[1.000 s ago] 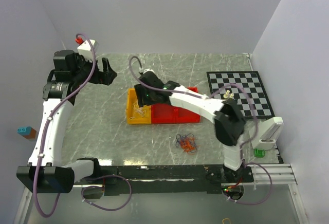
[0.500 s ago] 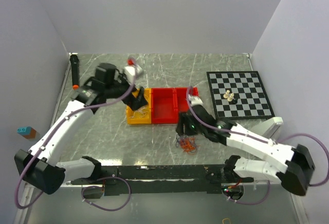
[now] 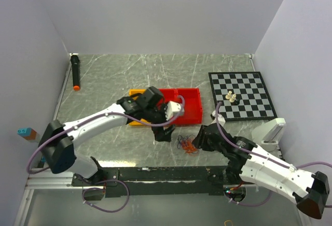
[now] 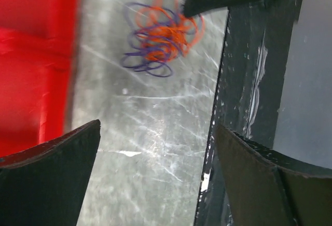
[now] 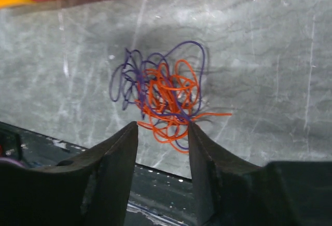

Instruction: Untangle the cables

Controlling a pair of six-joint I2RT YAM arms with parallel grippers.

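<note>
Got the right claw (image 5: 162,130) half spread, tips straddling the near edge of the cables (image 5: 161,94), not pinching anything yet. Sitting right in front of it on the worktop (image 5: 270,55), orange and purple in one loose clump. Got the left claw (image 4: 155,127) spread wide and empty, clump further ahead.

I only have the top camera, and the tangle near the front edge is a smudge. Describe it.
Observer: On the right wrist camera the cables are orange and purple strands looped through one another; no white shows.
Operator: Report the right fingers.
Observer: The right fingers stand apart, the nearest orange loops lying between their tips.
Operator: Now the left.
Observer: The left fingers are spread wide, short of the cables, touching none.
</note>
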